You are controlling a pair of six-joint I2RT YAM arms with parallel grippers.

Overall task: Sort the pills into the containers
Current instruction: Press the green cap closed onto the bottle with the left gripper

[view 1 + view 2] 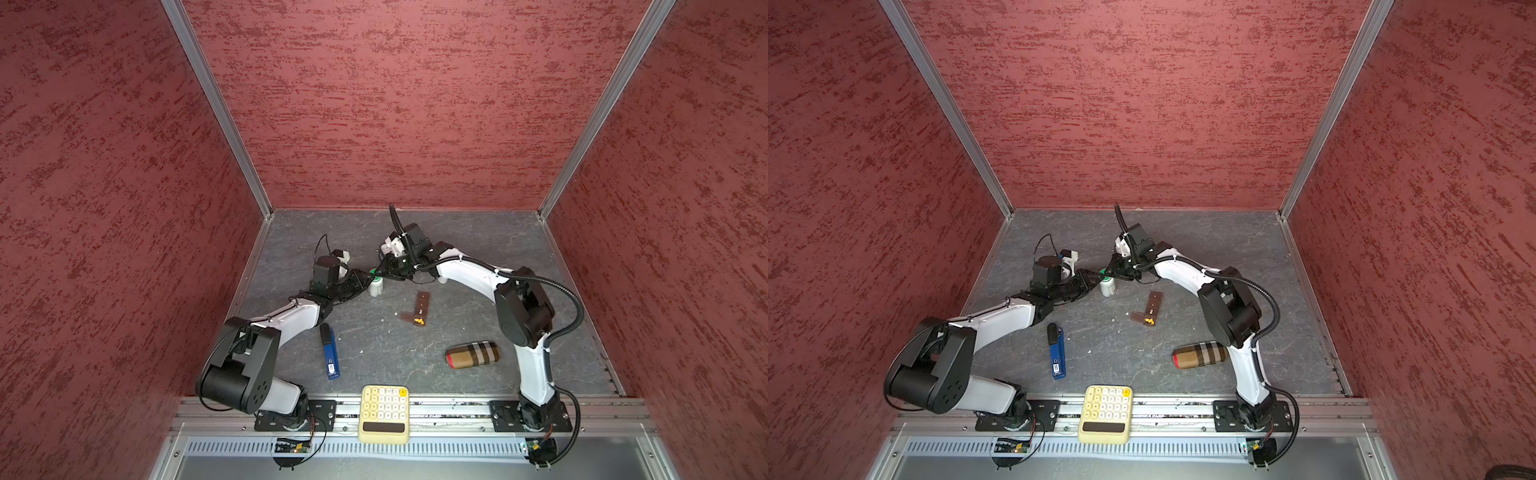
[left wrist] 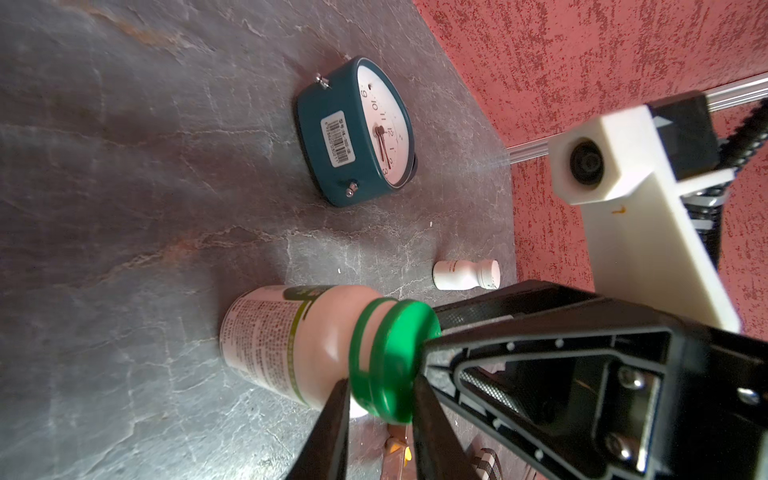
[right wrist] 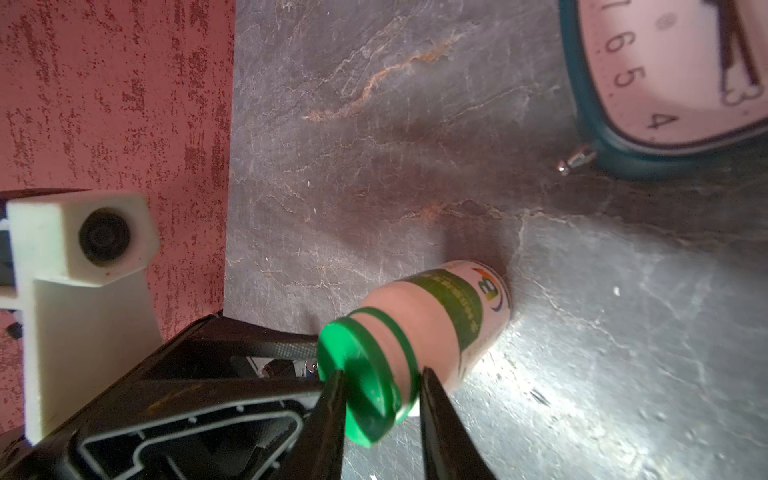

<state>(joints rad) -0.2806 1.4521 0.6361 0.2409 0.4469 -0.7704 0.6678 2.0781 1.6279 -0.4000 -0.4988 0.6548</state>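
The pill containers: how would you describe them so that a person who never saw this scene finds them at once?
On the grey tabletop, look near the middle, between the white bottle with a green cap and the tan plaid case. The containers lie as one flat dark-brown strip of small square compartments. Unlike its neighbours, it is thin and holds orange pills at its near end.

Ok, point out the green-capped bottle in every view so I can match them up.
Top view: bottle upright on the table, just left of centre, where both arms meet.
Top view: bottle in the same spot, further left of centre.
Left wrist: bottle close up, neck between the left tool fingers.
Right wrist: bottle close up, cap between the right tool fingers.
Shared landmark: its green cap.
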